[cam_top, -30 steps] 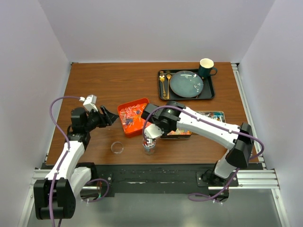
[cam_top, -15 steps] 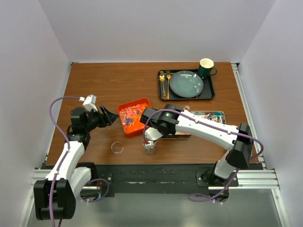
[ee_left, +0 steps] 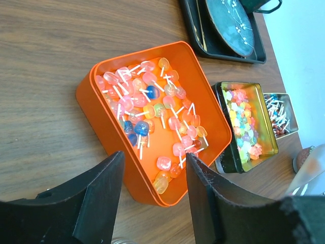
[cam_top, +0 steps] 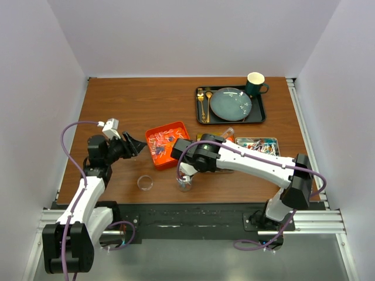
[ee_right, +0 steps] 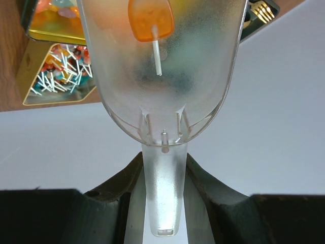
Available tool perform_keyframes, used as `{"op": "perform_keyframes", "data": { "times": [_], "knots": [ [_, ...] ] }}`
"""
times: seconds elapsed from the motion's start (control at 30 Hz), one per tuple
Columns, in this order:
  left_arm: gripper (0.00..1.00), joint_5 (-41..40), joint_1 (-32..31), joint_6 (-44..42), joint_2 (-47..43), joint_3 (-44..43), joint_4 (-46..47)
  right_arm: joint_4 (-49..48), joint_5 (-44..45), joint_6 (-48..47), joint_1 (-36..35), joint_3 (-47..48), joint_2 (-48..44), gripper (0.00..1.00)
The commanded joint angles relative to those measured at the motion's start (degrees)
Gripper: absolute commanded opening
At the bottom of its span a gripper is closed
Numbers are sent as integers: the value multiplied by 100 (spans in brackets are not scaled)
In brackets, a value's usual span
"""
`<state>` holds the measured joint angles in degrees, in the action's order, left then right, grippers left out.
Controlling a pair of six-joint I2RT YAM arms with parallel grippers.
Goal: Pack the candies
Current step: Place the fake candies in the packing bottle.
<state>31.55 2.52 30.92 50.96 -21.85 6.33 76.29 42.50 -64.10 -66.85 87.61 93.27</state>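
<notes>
While most candies (ee_left: 152, 122) lie in the orange tray (ee_left: 86, 89) on the tabletop (ee_left: 51, 40), I see one orange piece (ee_right: 150, 18) on a stick in the clear scoop (ee_right: 162, 101), its handle clamped by my right tool (ee_right: 163, 203); my left tool (ee_left: 154, 170) hangs empty beside the tray, partly open

This looks like a robotics lab, not a home. The wooden table (cam_top: 146, 99) is closed on three sides by plain white walls (cam_top: 193, 35), like a test booth. A left arm (cam_top: 87, 190) and a right arm (cam_top: 258, 163) are bolted at its near edge on a metal frame (cam_top: 331, 218), with purple cables (cam_top: 64, 137) hanging loose. The tray (cam_top: 200, 111) with a plate (cam_top: 231, 103) and a mug (cam_top: 255, 84), and the orange box (ee_left: 109, 127) of candies (ee_left: 152, 92), seem to be props.
</notes>
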Motion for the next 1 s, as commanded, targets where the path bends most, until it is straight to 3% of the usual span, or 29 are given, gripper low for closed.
{"op": "perform_keyframes", "data": {
  "times": [0.0,0.37,0.63,0.97],
  "knots": [
    [57,79,46,55,-139,22,281,1485,601,-156,-47,36,-81,0],
    [57,431,46,213,-253,66,466,1485,610,-182,-91,63,-134,0],
    [56,352,38,274,-183,102,562,1494,1129,-217,-662,-201,-231,0],
    [56,360,46,301,-262,49,457,1503,1428,-384,-698,-386,-152,0]
  ]
}}
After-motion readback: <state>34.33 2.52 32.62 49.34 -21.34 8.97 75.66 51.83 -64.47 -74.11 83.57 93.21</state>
